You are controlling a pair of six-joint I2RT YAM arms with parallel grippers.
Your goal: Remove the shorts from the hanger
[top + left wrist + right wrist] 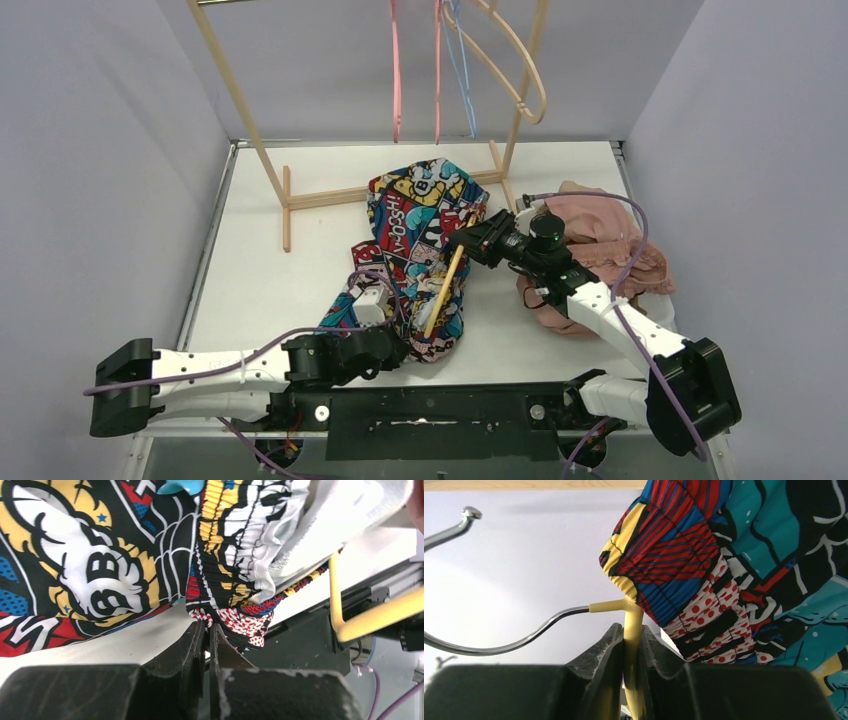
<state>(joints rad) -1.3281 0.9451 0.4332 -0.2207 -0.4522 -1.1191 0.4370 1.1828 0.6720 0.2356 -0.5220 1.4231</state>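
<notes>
the right gripper was clamped on the yellow hanger, its jaws pressed to either side of the plastic stem just below the spot where the metal hook came out. the hook curved off to the left of that wrist view, free of any rail. the gathered waistband of the comic-print shorts bunched over the hanger right beside the grip, touching the stem.

the left gripper was drawn together to a thin slit, nipping the red-dotted edge of the same shorts' waistband at its tips. the rest of the print spread above and to the left of it, and a length of the yellow hanger showed off to the right.

seen from above, the comic-print shorts lay mid-table on the white table, the hanger's yellow bar slanting across them, from the right gripper at its far end down toward the near edge. the left arm reached in from the near left to the garment's near hem. dusty pink shorts sat heaped to the right, partly under the right arm. behind stood a wooden rack with bare hangers dangling from its top.
</notes>
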